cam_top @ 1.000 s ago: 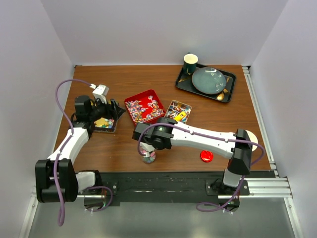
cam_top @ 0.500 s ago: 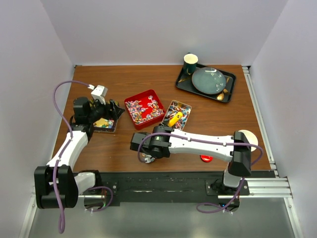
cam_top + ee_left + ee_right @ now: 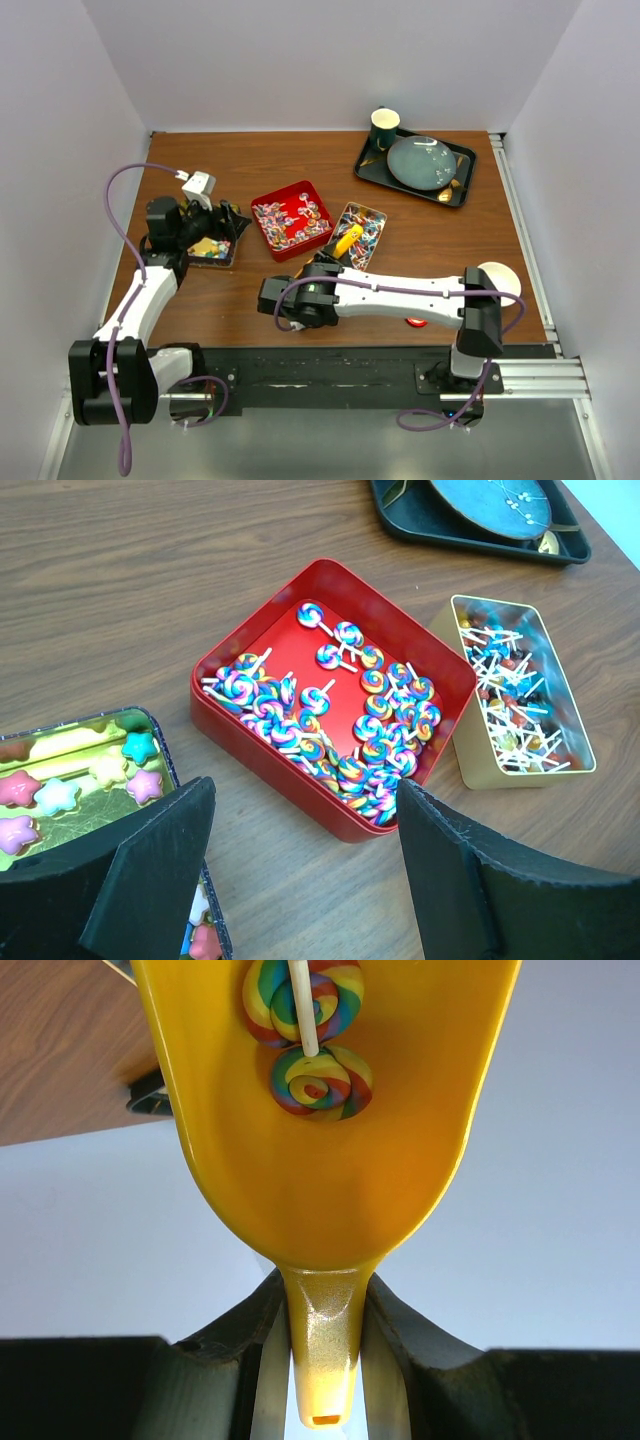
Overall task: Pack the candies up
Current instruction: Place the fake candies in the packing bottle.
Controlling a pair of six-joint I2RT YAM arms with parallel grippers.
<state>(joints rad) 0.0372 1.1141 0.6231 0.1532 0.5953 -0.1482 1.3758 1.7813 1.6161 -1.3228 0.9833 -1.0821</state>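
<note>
Right end effector (image 3: 322, 1345) clamps the yellow scoop (image 3: 330, 1180) by its handle; two swirl candies (image 3: 318, 1082) lie in its bowl. Left end effector (image 3: 305, 845) gapes wide above the left star tin (image 3: 70, 748).

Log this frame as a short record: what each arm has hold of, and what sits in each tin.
right jaws: shut on the handle of the yellow scoop
scoop load: two swirl lollipops
left jaws: open, empty, over the star tin edge
star tin contents: star candies, pink, teal, yellow
red tin: heap of swirl lollipops
gold tin: small stick candies, mixed colours
</note>
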